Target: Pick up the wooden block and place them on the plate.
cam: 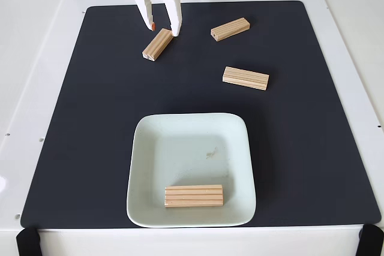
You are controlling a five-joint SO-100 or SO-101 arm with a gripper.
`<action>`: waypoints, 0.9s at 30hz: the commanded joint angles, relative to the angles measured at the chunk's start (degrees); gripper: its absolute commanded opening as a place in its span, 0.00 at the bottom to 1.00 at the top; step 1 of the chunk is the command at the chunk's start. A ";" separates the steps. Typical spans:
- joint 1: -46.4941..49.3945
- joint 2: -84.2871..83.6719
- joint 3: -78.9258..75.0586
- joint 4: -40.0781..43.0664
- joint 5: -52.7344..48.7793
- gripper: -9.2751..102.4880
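In the fixed view the white arm reaches in from the top edge, and its fingers hang open, spread apart with nothing between them. Their tips hover at the upper end of a tilted block that lies on the black mat; whether a tip touches the wood cannot be told. A second block lies to the right near the mat's top, angled slightly. A third block lies below it, well apart from the others. The plate sits in the lower middle of the mat, and a fourth block lies flat inside it near its lower rim. The mat covers a white desk.
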 commanded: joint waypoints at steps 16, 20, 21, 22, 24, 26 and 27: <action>-0.09 -5.71 -2.99 -2.99 0.00 0.48; -0.09 -8.53 -3.16 -6.94 0.00 0.48; -0.09 -8.88 -3.16 -7.38 0.00 0.48; -0.09 -9.23 -3.16 -7.47 -0.09 0.48; -0.09 -9.58 -3.16 -7.47 -0.09 0.48; -0.09 -9.67 -3.16 -7.47 -0.09 0.48; 0.00 -9.76 -3.16 -7.29 -0.18 0.47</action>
